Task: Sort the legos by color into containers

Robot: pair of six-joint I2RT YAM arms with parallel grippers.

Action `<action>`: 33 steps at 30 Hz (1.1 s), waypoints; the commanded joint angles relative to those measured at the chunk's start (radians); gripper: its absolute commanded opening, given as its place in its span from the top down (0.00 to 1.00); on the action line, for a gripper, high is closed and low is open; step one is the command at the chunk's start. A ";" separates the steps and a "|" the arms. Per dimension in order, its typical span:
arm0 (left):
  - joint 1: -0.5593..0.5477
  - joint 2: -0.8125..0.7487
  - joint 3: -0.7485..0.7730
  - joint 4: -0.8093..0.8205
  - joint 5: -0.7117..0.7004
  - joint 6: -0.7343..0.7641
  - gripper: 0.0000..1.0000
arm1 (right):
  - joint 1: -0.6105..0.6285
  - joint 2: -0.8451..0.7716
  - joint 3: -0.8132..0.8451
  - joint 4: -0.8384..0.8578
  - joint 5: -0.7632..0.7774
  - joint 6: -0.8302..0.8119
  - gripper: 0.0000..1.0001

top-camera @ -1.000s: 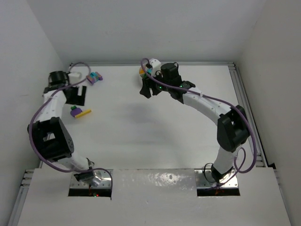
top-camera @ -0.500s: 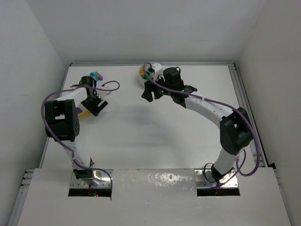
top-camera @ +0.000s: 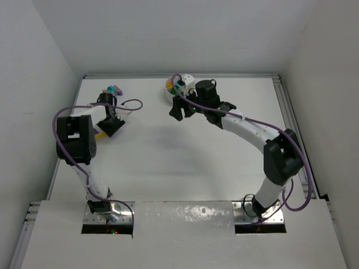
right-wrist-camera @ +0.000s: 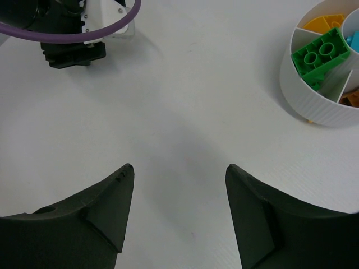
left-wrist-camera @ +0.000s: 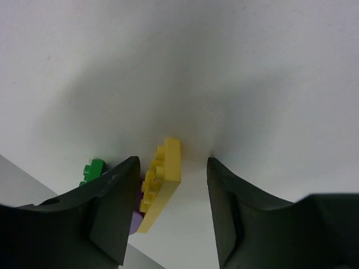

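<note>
At the far left of the table, left gripper is down low with its fingers apart, straddling a yellow lego that lies tilted on the surface. There is a clear gap between that brick and the right-hand finger; the other finger sits just beside it, can't tell if it touches. Not clamped. A purple lego is tucked between the yellow one and that finger, partly hidden, and a green lego peeks out just beyond the same finger. A small cluster of pink, teal and purple legos lies further back, near the rear edge, apart from the gripper. Right gripper hangs over bare table near the back centre, fingers spread wide with nothing between them. The white dish is just beside it, up and to the right in the wrist view, untouched. One curved section holds a green brick, the next holds a yellow-orange piece, and a teal piece is at the central well. An orange bit shows in another section, cut off by the frame edge.
</note>
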 commanded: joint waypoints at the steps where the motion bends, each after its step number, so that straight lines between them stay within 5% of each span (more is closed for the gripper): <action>1: 0.006 0.014 0.009 0.040 -0.001 -0.010 0.53 | 0.006 -0.051 -0.003 0.028 0.016 -0.027 0.34; 4: 0.006 0.026 0.012 0.053 -0.009 -0.008 0.59 | 0.006 -0.057 -0.006 0.025 0.025 -0.036 0.34; 11: 0.006 0.045 0.030 0.052 -0.010 -0.014 1.00 | 0.004 -0.074 -0.014 0.017 0.054 -0.050 0.34; 19: -0.016 -0.071 0.125 0.001 0.100 0.062 1.00 | -0.045 -0.062 0.069 -0.093 0.085 0.091 0.36; 25: -0.130 -0.243 0.074 0.106 0.166 0.330 1.00 | -0.185 -0.078 0.132 -0.182 0.094 0.272 0.41; 33: -0.264 -0.533 -0.153 0.257 0.448 0.703 1.00 | -0.195 -0.094 0.244 -0.257 0.139 0.254 0.27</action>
